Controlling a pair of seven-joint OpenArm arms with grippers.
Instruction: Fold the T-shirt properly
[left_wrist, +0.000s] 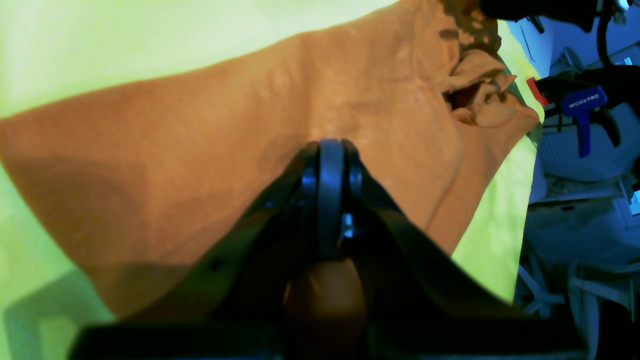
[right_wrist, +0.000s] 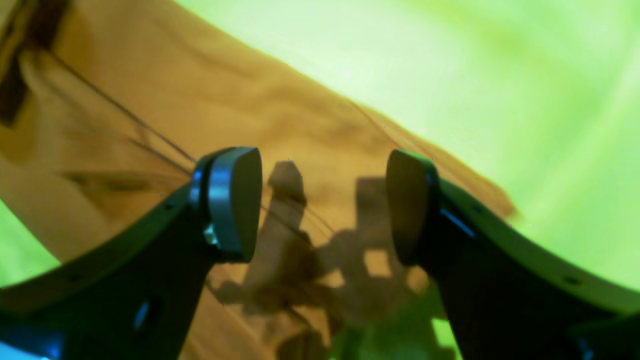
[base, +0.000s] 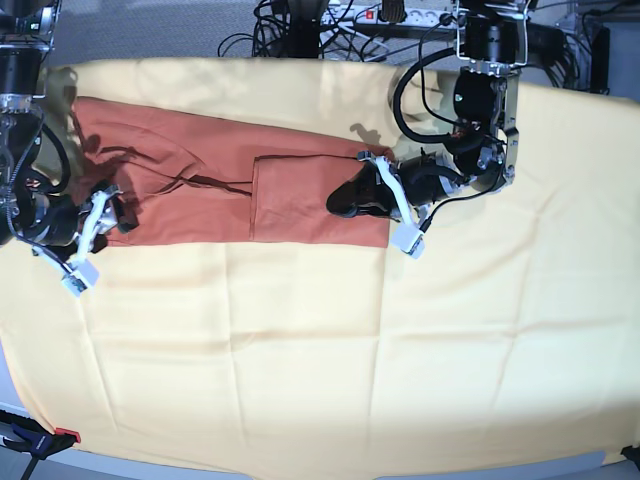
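Fingers of the left gripper (base: 352, 200) were clenched together over the shirt (base: 215, 140), right of center in the base view; whether they pinched cloth could not be told. Fingers of the right gripper (base: 112, 208) stood spread wide above the shirt's other end, at the left of that view. The shirt, rust-orange, lay partly folded across the upper left and center, a flap turned over near the middle and wrinkles toward the left. Beneath it, a pale yellow cloth (base: 300, 340) filled most of the frame.

Left gripper (left_wrist: 330, 200): 2 fingers together. Right gripper (right_wrist: 322, 207): 2 fingers apart, tips facing each other.
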